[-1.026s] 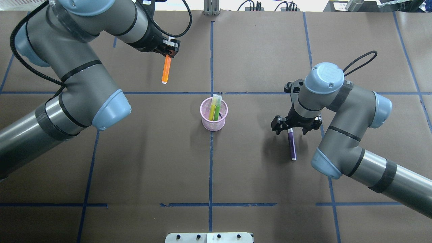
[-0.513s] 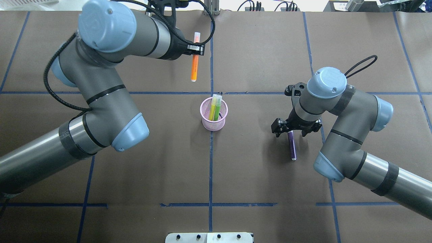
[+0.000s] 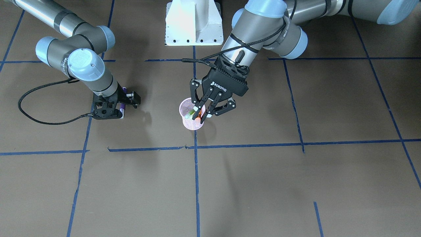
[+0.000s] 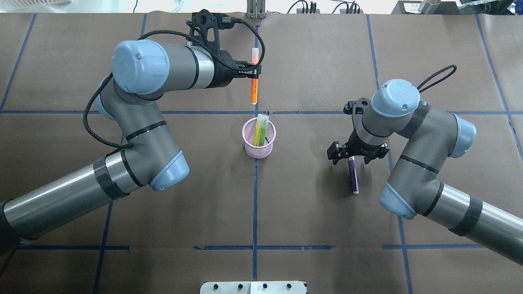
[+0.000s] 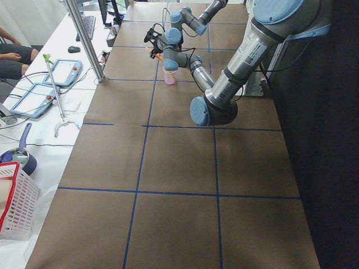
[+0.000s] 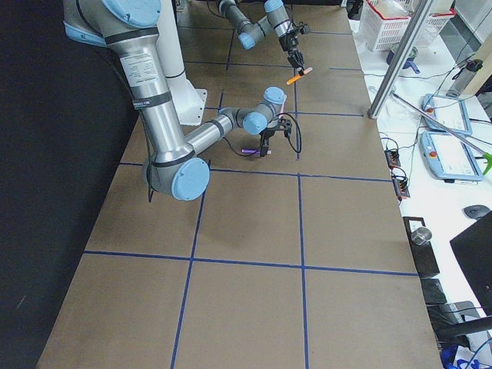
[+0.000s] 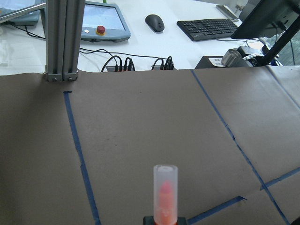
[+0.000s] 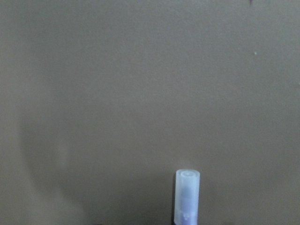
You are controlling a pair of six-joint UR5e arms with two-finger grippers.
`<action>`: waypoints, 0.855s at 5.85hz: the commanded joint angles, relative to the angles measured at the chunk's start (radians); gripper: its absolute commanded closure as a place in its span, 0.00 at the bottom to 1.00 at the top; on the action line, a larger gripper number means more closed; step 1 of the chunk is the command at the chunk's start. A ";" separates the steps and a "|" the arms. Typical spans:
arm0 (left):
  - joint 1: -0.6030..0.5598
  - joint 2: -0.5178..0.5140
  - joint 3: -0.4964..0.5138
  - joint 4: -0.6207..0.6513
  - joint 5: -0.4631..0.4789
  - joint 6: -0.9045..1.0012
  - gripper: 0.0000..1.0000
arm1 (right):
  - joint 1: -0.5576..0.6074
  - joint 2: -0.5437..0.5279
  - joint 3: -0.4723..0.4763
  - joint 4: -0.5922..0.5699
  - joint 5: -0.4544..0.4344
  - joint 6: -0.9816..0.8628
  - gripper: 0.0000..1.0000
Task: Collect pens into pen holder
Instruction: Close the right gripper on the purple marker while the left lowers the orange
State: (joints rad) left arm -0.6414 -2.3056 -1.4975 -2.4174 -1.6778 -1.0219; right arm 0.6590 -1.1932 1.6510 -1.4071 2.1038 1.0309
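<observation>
Overhead exterior: left hand [image 4: 254, 72] tilted, clamped on orange pen [image 4: 253, 92] beyond pen holder [image 4: 255, 153] — right hand [image 4: 354, 154] spread, straddling purple pen [image 4: 354, 177]

In the front view the left gripper [image 3: 200, 112] covers the pink cup's [image 3: 189, 125] far rim, so we cannot tell there whether the orange pen [image 4: 253, 87] it holds is over it or inside. The right gripper [image 4: 352, 157] hides the purple pen's [image 4: 354, 175] top end, leaving its grip unclear to us. Both wrist views crop their pens at the bottom edge.
</observation>
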 commanded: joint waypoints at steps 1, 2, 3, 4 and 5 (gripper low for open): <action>0.070 0.041 0.029 -0.078 0.055 -0.001 1.00 | 0.001 0.000 0.000 -0.003 -0.001 0.000 0.00; 0.100 0.049 0.057 -0.116 0.093 -0.001 1.00 | 0.001 0.000 -0.002 -0.004 -0.001 0.000 0.00; 0.107 0.051 0.063 -0.126 0.093 -0.001 1.00 | 0.001 0.001 -0.002 -0.004 -0.001 0.000 0.00; 0.114 0.060 0.062 -0.129 0.093 -0.001 1.00 | 0.001 0.003 -0.002 -0.006 -0.001 0.000 0.00; 0.112 0.060 0.062 -0.129 0.093 -0.001 1.00 | 0.002 0.003 -0.002 -0.006 -0.001 0.000 0.00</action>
State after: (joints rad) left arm -0.5306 -2.2480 -1.4364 -2.5445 -1.5853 -1.0232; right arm 0.6603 -1.1909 1.6491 -1.4124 2.1031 1.0308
